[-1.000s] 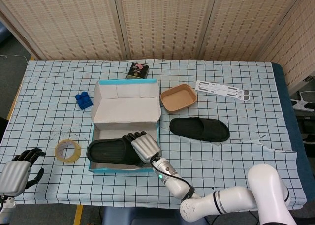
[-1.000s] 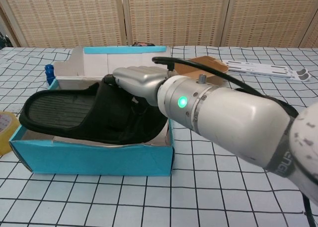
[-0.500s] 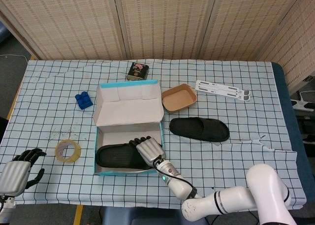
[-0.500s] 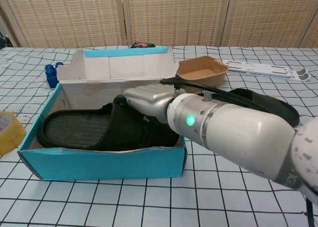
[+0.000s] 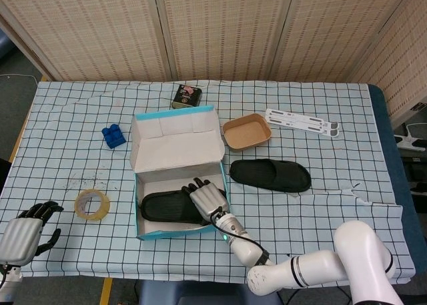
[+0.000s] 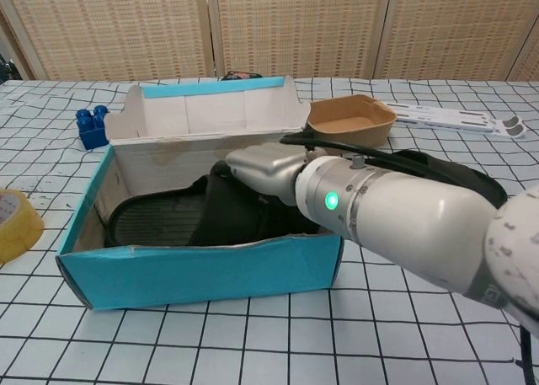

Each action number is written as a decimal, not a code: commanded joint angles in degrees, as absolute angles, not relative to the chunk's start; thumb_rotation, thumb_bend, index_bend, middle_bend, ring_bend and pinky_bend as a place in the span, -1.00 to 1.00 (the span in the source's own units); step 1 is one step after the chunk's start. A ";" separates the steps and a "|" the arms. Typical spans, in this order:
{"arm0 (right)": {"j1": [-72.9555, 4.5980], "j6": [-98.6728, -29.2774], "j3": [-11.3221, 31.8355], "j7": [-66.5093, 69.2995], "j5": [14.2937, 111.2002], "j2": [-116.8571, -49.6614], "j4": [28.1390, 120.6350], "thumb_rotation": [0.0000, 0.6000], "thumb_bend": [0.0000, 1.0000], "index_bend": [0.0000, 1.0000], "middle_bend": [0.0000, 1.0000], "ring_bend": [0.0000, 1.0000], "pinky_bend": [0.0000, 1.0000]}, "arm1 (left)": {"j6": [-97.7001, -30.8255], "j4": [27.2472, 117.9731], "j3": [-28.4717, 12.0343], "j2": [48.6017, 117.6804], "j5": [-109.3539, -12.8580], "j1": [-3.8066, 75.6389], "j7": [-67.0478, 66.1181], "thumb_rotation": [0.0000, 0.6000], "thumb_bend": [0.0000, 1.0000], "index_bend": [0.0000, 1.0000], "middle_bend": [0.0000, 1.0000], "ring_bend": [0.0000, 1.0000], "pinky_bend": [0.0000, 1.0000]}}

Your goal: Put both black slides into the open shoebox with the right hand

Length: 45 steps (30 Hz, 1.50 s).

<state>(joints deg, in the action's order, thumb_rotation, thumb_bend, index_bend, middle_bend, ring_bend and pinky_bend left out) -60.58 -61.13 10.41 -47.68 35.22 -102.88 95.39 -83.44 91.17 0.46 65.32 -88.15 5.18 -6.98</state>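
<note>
One black slide (image 5: 167, 207) (image 6: 158, 221) lies inside the open shoebox (image 5: 179, 163) (image 6: 199, 271), toe to the right. My right hand (image 5: 209, 201) (image 6: 264, 167) reaches over the box's right end and grips that slide by its strap. The second black slide (image 5: 270, 175) (image 6: 450, 175) lies on the checked cloth to the right of the box, partly hidden behind my right forearm in the chest view. At the table's front left corner my left hand (image 5: 21, 235) holds nothing, its fingers loosely bent and apart.
A brown bowl (image 5: 246, 131) (image 6: 349, 121) stands close to the box's far right corner. A tape roll (image 5: 92, 204) (image 6: 17, 225) and a blue brick (image 5: 113, 135) (image 6: 91, 125) lie left of the box. A tin (image 5: 189, 95) sits behind it, a white strip (image 5: 301, 122) at the far right.
The slide has gone from resting over the box's left rim to lying inside it. My right hand moved right with it, and the box shifted right toward the bowl.
</note>
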 commanded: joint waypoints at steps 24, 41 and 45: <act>-48.08 -70.34 5.78 -42.88 47.71 -78.12 104.53 1.00 -0.89 -0.86 -0.99 -1.00 -0.89 | -84.07 91.34 0.02 65.18 -87.62 4.96 -6.65 1.00 -0.24 -0.38 -0.47 -0.51 -0.15; -44.19 -52.17 2.20 -28.57 45.62 -74.72 89.75 1.00 -0.89 -0.82 -0.90 -1.00 -0.89 | -83.06 91.43 0.06 65.40 -86.92 5.22 -7.71 1.00 -0.24 -0.38 -0.46 -0.51 -0.15; -43.91 -50.18 2.45 -26.59 45.64 -75.52 88.05 1.00 -0.89 -0.80 -0.85 -1.00 -0.89 | -83.07 91.46 0.07 65.39 -86.97 5.23 -7.74 1.00 -0.24 -0.38 -0.46 -0.51 -0.15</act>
<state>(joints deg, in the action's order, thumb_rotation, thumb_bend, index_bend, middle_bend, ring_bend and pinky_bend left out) -44.07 -50.96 2.36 -27.22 45.65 -75.20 88.50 -83.07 91.46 0.07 65.39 -86.96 5.23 -7.73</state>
